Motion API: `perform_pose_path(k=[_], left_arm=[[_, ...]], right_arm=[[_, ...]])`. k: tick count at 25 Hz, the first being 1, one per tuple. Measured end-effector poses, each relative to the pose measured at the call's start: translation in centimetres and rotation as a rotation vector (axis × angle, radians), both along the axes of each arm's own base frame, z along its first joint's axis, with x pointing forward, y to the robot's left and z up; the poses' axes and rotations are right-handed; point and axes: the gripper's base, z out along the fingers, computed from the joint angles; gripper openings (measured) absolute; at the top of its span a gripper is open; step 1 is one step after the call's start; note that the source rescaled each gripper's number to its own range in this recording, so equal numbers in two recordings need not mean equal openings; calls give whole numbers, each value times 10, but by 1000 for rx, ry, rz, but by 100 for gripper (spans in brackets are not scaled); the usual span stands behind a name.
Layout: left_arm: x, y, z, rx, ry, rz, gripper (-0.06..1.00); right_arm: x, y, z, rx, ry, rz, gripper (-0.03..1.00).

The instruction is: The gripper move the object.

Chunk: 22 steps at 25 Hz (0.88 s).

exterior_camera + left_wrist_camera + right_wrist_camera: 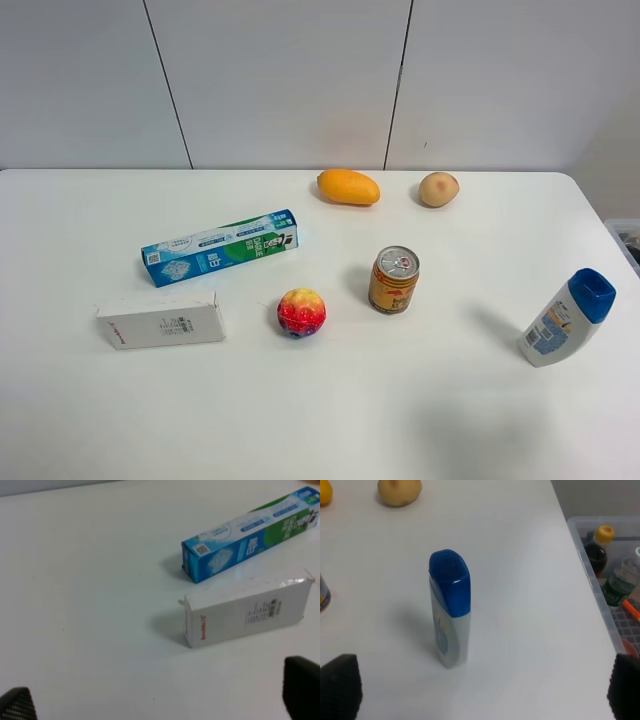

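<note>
The white oblong box (161, 321) with small red lettering on one end lies flat on the white table (330, 420) at the left, in front of the blue-green toothpaste box (220, 247). In the left wrist view the white box (247, 611) lies ahead of my left gripper (159, 700). Only its two dark fingertips (302, 689) show, set wide apart and empty, short of the box. My right gripper (482, 687) is also open and empty, behind a standing white bottle with a blue cap (450, 609). Neither gripper shows in the exterior high view.
A rainbow ball (301, 312), a drink can (394, 280), a mango (348, 187) and a peach-coloured fruit (438, 189) lie mid-table. The blue-capped bottle (566, 318) stands at the right. A clear plastic bin (612, 580) of bottles sits beyond the table's right edge.
</note>
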Motion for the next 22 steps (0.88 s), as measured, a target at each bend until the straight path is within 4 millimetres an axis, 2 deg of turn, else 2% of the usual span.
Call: perform_pose_path(k=[22], left_arm=[[0, 0, 0, 0, 0, 0, 100]], right_arm=[[0, 0, 0, -4, 0, -3, 100]])
